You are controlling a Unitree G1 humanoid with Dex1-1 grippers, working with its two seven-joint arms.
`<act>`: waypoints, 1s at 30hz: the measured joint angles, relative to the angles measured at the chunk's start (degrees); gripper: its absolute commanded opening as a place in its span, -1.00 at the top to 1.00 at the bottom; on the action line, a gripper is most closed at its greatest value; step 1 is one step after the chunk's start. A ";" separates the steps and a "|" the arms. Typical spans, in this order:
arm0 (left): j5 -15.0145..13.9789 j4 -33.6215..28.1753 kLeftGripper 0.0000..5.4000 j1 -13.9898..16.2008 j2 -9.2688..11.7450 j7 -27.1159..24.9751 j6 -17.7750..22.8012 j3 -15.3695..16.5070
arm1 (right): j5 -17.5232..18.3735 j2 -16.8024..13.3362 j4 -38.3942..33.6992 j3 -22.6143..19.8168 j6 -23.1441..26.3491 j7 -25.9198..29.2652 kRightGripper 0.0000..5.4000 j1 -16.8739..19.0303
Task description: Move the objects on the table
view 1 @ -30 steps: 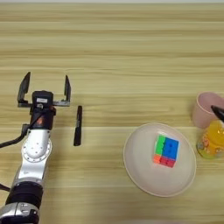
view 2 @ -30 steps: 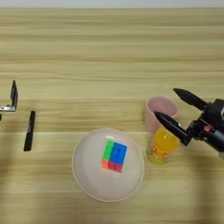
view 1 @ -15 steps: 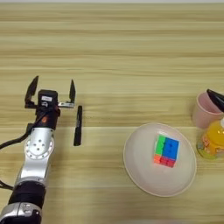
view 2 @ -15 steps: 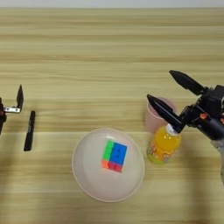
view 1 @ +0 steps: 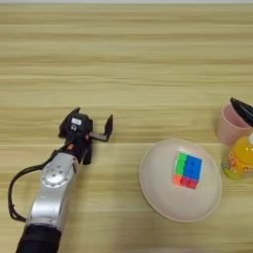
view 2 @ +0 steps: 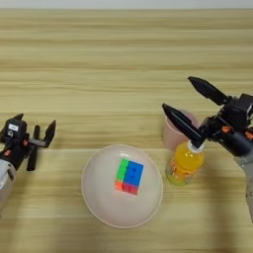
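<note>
Your left gripper (view 1: 91, 129), at centre left of the frame, stands spread right over the black marker pen (view 2: 33, 155), whose visible part lies on the table (view 1: 126, 59) between the fingers, ready for a pinch. At right, your right gripper (view 2: 195, 113) is splayed wide above the orange juice bottle (view 2: 184, 163); one finger seems to touch its cap, beside the pink cup (view 2: 174, 136).
</note>
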 measured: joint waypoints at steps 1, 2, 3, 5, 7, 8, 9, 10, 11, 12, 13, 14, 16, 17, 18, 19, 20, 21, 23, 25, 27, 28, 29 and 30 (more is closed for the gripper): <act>0.01 -0.23 -1.00 0.13 0.25 -0.34 1.41 -0.13 | 0.00 0.00 0.00 0.04 0.00 0.00 -0.99 0.00; 0.21 -0.38 -1.00 0.34 0.45 -0.47 2.18 -0.23 | 0.00 0.00 0.00 0.09 0.00 0.00 -0.99 0.00; 0.49 -0.42 -1.00 0.47 0.69 -0.50 3.00 -0.37 | -0.01 0.00 0.00 0.14 0.00 0.01 -0.99 0.00; 1.25 -0.43 -1.00 0.58 1.06 -0.47 4.56 -0.81 | -0.01 0.00 0.00 0.31 0.00 0.03 -0.99 0.00; 1.64 -0.43 -1.00 0.70 1.17 -0.30 5.77 -1.03 | -0.02 0.00 0.00 0.35 0.00 0.03 -0.99 -0.01; 2.11 -0.42 -1.00 0.86 1.30 -0.12 6.10 -1.28 | -0.03 0.00 0.00 0.37 0.00 0.03 -0.99 -0.01; 2.47 -0.42 -1.00 0.96 1.31 0.02 6.34 -1.36 | -0.03 0.00 0.00 0.37 0.00 0.03 -0.99 -0.01; 2.59 -0.41 -1.00 1.06 1.32 0.12 6.56 -1.41 | -0.02 0.00 0.00 0.37 0.00 0.02 -0.99 -0.01; 2.72 -0.38 -1.00 1.16 1.31 0.26 6.91 -1.45 | -0.03 0.00 0.00 0.37 0.00 0.02 -0.99 -0.01; 2.90 -0.30 -1.00 1.20 1.31 0.35 7.22 -1.47 | -0.02 0.00 0.00 0.37 0.00 0.02 -0.99 -0.01; 3.03 -0.23 -1.00 1.31 1.31 0.39 7.44 -1.50 | -0.03 0.00 0.00 0.37 0.00 0.02 -0.99 -0.01; 3.17 -0.14 -1.00 1.40 1.31 0.41 7.66 -1.53 | -0.02 0.00 0.00 0.37 0.00 0.01 -0.99 -0.01; 3.41 0.67 -1.00 1.46 1.30 0.42 8.04 -1.56 | -0.03 0.00 0.00 0.38 0.00 0.00 -0.99 -0.01; 3.49 1.12 -1.00 1.46 1.30 0.53 8.07 -1.54 | -0.02 0.00 0.00 0.39 0.00 -0.01 -0.99 -0.01; 3.54 1.43 -1.00 1.45 1.30 0.62 8.05 -1.51 | -0.02 0.00 0.00 0.39 0.00 -0.01 -0.99 -0.01; 3.60 1.84 -1.00 1.42 1.31 0.70 8.03 -1.45 | -0.02 0.00 0.00 0.40 0.00 -0.01 -0.99 -0.01; 3.64 2.75 -1.00 1.33 1.32 0.80 8.01 -1.34 | -0.02 0.00 0.00 0.41 0.00 -0.03 -0.99 -0.01; 3.66 3.51 -1.00 1.29 1.32 0.91 8.02 -1.26 | -0.03 0.00 0.00 0.42 0.00 -0.03 -0.99 -0.01; 3.66 4.25 -1.00 1.28 1.32 1.11 8.01 -1.21 | -0.03 0.00 0.00 0.45 0.00 -0.03 -0.99 -0.01; 3.67 5.06 -1.00 1.13 1.32 1.34 8.03 -1.10 | -0.03 0.01 0.00 0.50 0.00 -0.04 -0.99 -0.01; 3.69 5.81 -1.00 0.66 1.32 1.60 8.09 -0.94 | -0.04 0.01 0.00 0.52 0.00 -0.03 -0.99 -0.01; 3.70 5.91 -1.00 0.53 1.32 1.72 8.13 -0.89 | -0.05 0.01 0.00 0.52 0.00 -0.03 -0.99 -0.01; 3.73 6.22 -1.00 0.29 1.32 1.86 8.24 -0.81 | -0.12 0.01 0.00 0.52 0.00 -0.03 -0.99 -0.01; 3.73 6.56 -1.00 0.21 1.32 1.91 8.36 -0.77 | -0.14 0.01 0.00 0.52 0.00 -0.04 -0.99 -0.01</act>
